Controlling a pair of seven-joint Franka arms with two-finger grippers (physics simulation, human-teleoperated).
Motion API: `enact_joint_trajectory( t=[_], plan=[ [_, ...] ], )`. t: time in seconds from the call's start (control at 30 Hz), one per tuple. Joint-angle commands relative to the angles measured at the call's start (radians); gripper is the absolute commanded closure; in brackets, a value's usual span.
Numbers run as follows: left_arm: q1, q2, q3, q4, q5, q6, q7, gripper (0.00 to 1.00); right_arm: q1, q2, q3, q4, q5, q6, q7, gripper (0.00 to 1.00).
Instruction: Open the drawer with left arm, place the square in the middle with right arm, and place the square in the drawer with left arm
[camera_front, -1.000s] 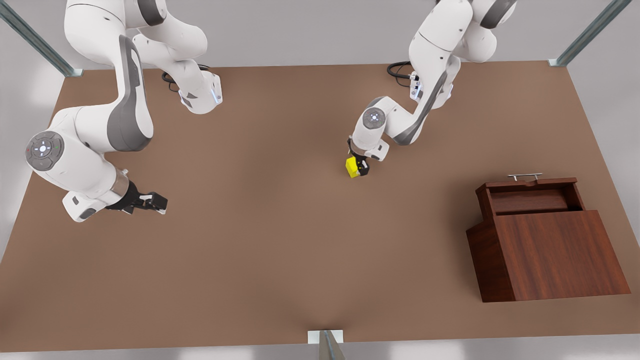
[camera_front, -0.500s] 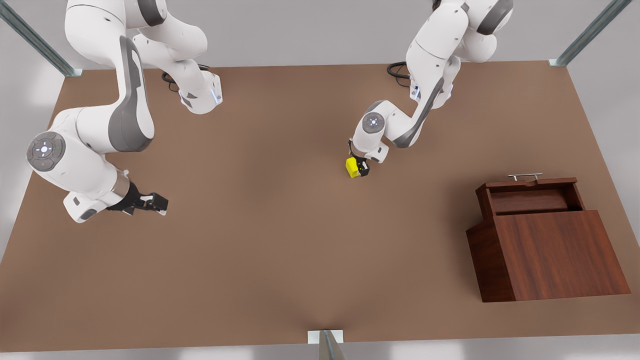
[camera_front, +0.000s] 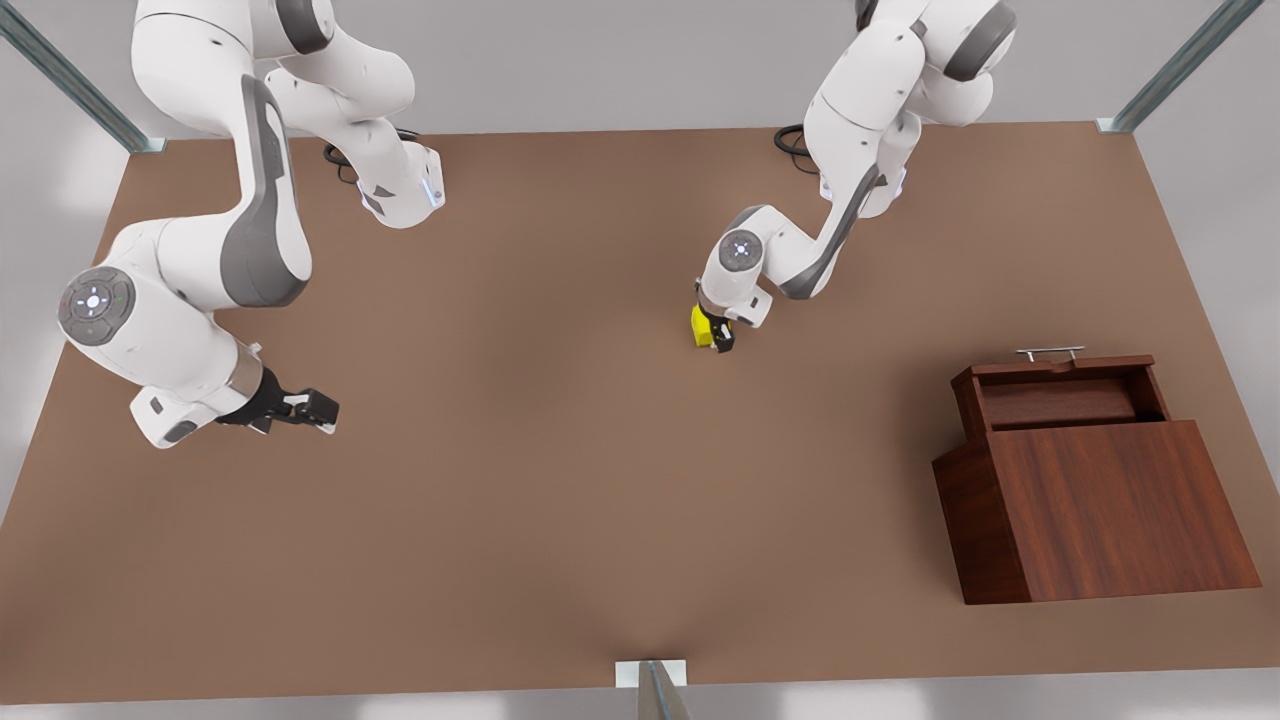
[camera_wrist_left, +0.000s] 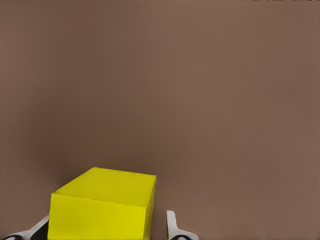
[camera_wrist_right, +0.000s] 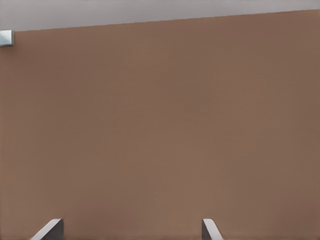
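Right pincer (camera_front: 322, 408) parked open over bare tabletop (camera_front: 520, 480) on the front view's left, just waiting. Mid-table, left pincer (camera_front: 716, 336) open around the square (camera_front: 704, 327). Probably best to grip it, lift clear, carry rightward, then lower gently into the open drawer (camera_front: 1062, 396).

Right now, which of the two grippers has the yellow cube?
Neither yet; the left gripper, mid-table, is open around the square. The right gripper, at the front view's left, waits open.

You face simulated robot test cell: plain matte brown bench (camera_front: 560, 520), bare grey walls, metal frame struts (camera_front: 70, 80) at corners, two white arms bolted on.
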Motion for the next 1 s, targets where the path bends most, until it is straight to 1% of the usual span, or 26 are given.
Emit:
enact_joint_trajectory(
  t=[0.0, 0.07, 0.1, 0.13, 0.53, 0.57, 0.83, 0.97],
  plan=[
    [0.000, 0.002, 0.000, 0.000, 0.004, 0.000, 0.000, 0.05, -0.001, 0.000, 0.001, 0.001, 0.000, 0.000, 0.000, 0.00],
    [-0.002, 0.004, 0.006, 0.000, 0.004, 0.005, 0.000, 0.13, -0.001, 0.000, -0.001, 0.001, 0.000, 0.000, 0.000, 0.00],
    [-0.002, 0.005, 0.008, 0.000, 0.004, 0.006, 0.000, 0.24, -0.002, 0.002, 0.001, 0.001, 0.000, 0.000, 0.000, 0.00],
    [-0.002, 0.008, 0.008, 0.000, 0.004, 0.006, 0.000, 0.29, -0.001, 0.002, 0.001, 0.001, 0.002, 0.002, 0.002, 0.00],
    [-0.005, 0.018, 0.014, 0.000, 0.004, 0.005, 0.000, 0.29, -0.001, 0.003, 0.001, 0.001, 0.002, 0.009, 0.002, 0.00],
    [-0.005, 0.018, 0.014, 0.000, 0.004, 0.005, 0.000, 0.34, -0.001, 0.008, 0.001, 0.001, 0.002, 0.009, 0.002, 0.00],
    [-0.003, 0.010, 0.014, 0.002, 0.004, -0.003, 0.000, 0.47, -0.001, 0.009, 0.001, 0.001, 0.000, 0.011, 0.002, 0.00],
    [-0.003, 0.002, 0.029, 0.002, 0.021, -0.008, 0.000, 0.47, -0.001, 0.009, 0.002, 0.001, 0.000, 0.011, 0.000, 0.00]
  ],
)
